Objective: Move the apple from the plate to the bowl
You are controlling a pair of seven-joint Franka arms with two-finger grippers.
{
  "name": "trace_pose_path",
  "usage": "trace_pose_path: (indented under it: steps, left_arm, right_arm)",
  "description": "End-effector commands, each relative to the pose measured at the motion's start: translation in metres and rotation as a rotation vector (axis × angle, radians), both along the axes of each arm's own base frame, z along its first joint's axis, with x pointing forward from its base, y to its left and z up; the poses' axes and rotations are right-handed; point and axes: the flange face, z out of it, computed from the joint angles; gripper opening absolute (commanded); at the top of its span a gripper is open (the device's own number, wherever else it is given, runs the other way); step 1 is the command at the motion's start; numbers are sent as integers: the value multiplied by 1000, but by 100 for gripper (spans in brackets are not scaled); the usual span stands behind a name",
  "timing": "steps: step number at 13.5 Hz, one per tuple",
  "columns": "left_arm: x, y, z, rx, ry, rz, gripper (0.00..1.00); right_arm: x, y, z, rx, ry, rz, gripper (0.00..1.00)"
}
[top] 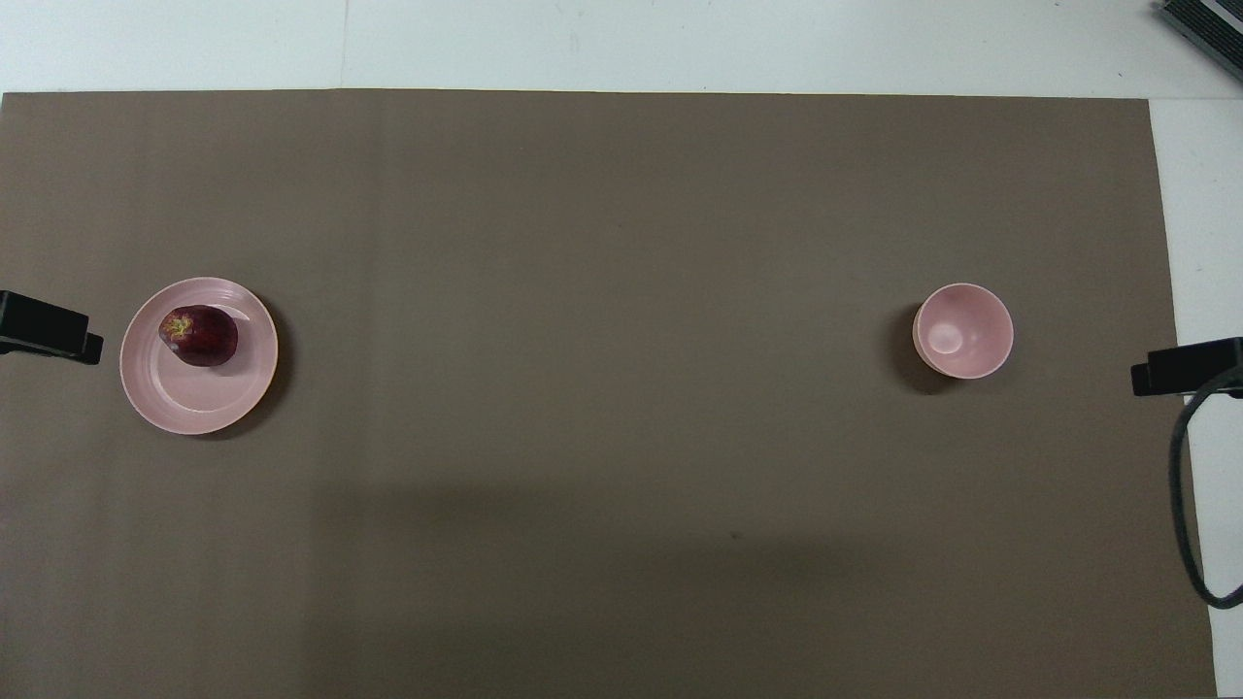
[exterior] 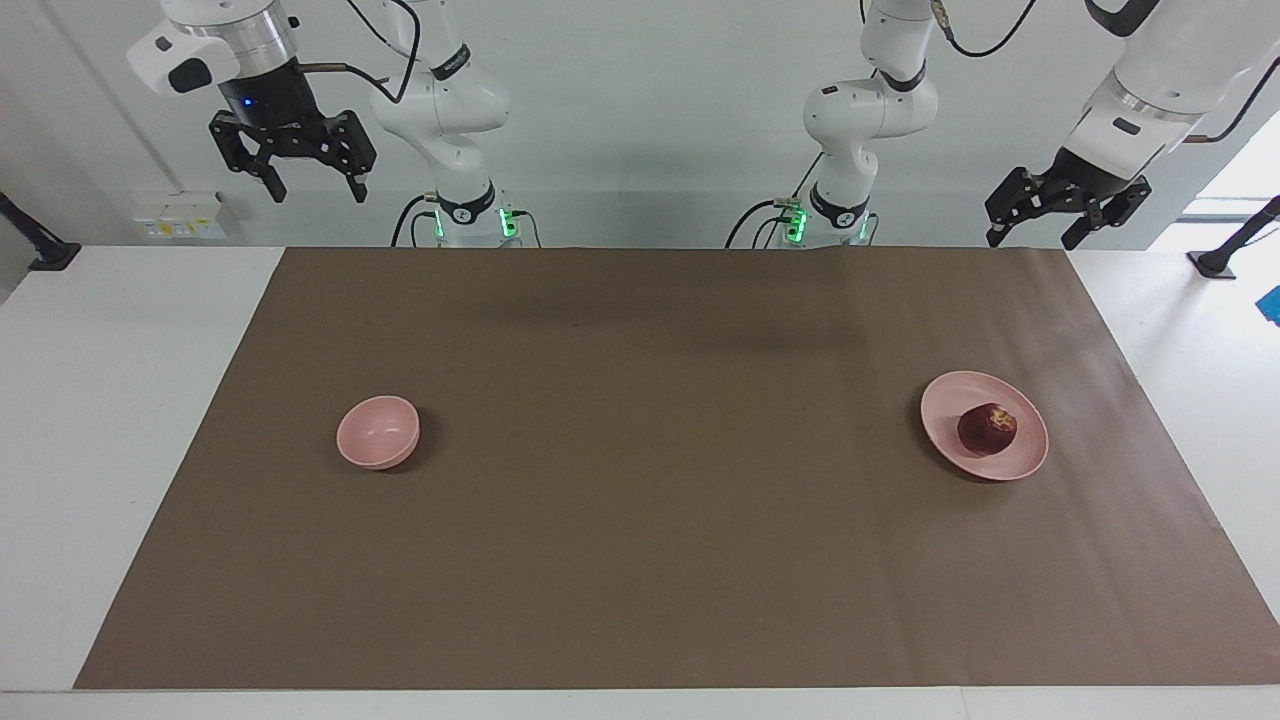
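The right gripper hangs high in the air at the right arm's end of the table, its jaws spread and holding nothing. Well below those jaws and toward the table's middle, the bowl sits on the brown mat with nothing in it. Well apart from it, at the left arm's end, the plate carries the apple, which rests on its surface. The left gripper hangs in the air, high above the plate and apple, its jaws spread and touching neither.
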Motion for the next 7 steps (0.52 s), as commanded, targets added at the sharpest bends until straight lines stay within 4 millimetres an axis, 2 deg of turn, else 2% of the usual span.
trace_pose_path:
  steps: [1, 5, 7]
  left_arm:
    - [2, 4, 6, -4, -29, -18, 100]
    - [11, 11, -5, 5, -22, -49, 100]
    - [26, 24, -27, 4, 6, -42, 100]
  right_arm:
    - [-5, -2, 0, 13, 1, -14, 100]
    - [-5, -2, -1, 13, 3, -15, 100]
    - [-5, -2, 0, 13, 1, -14, 100]
